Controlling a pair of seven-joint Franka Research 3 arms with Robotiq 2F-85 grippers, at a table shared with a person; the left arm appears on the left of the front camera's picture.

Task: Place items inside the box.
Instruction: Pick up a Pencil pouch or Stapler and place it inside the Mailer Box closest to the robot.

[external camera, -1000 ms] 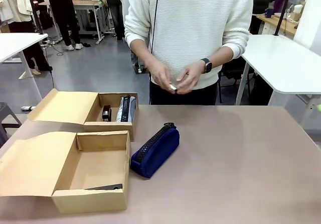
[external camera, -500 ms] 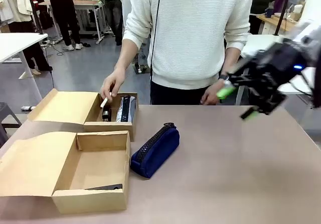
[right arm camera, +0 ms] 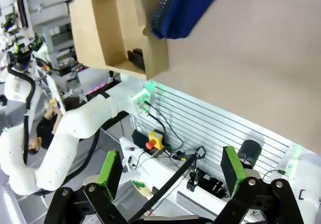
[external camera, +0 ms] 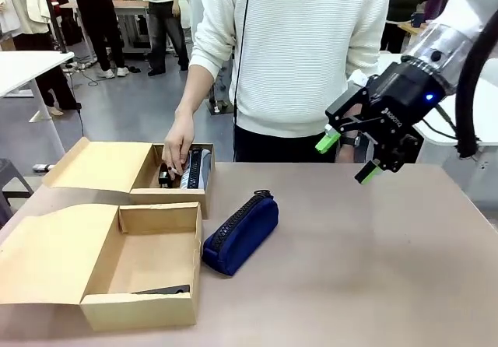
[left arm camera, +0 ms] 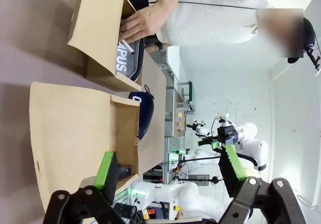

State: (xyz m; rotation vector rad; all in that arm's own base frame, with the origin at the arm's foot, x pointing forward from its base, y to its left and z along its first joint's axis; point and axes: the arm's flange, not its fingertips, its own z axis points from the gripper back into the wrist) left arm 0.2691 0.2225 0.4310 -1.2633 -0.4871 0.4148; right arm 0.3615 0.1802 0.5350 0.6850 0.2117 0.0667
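right pincer [external camera: 347,157] and left pincer [left arm camera: 168,166] both gape empty; a hand [external camera: 179,146] rests in the far box [external camera: 167,198]

Far box [external camera: 173,196]: mouth blocked by a person's hand [external camera: 179,143]; near box [external camera: 140,310]: top open, black thing [external camera: 161,290] along front wall, pouch [external camera: 241,234] just beside right wall; table [external camera: 381,269] beyond bare.
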